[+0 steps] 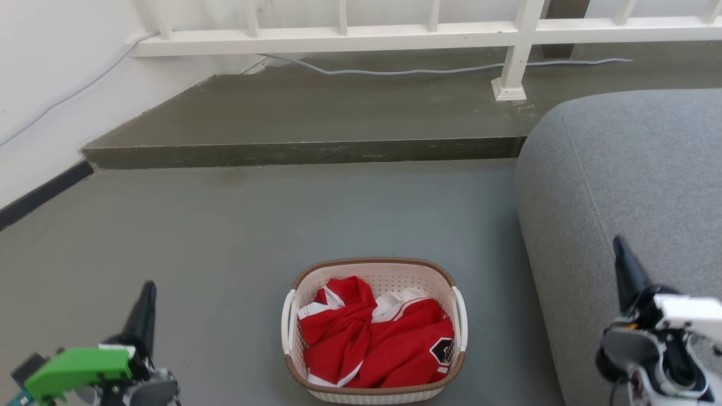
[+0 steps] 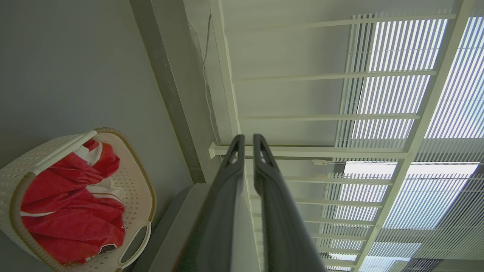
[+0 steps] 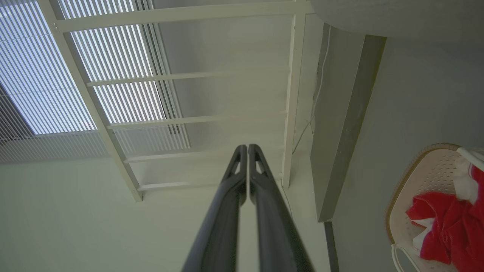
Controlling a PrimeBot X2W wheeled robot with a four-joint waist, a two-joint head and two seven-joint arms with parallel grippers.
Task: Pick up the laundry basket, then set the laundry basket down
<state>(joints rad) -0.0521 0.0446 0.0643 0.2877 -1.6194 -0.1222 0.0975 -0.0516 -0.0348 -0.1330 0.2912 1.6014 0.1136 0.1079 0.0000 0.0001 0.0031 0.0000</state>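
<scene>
Bright daylight, soft shadows, wrist views warped

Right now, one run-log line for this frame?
phase: pre-grasp | basket: on floor, red clothes inside | left claw: shut, empty, apart from basket | right claw: shut, empty, by sofa

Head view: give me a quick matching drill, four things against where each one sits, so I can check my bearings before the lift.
Things:
1. basket
2. red garment
3. sofa
4. cable

Places:
A. on the raised step under the railing
B. on the floor between the two grippers
C. at the right, behind the right gripper
D. inside the basket

Pairs: 1-B, 2-D, 3-C, 4-A. The left gripper is at lower left.
</scene>
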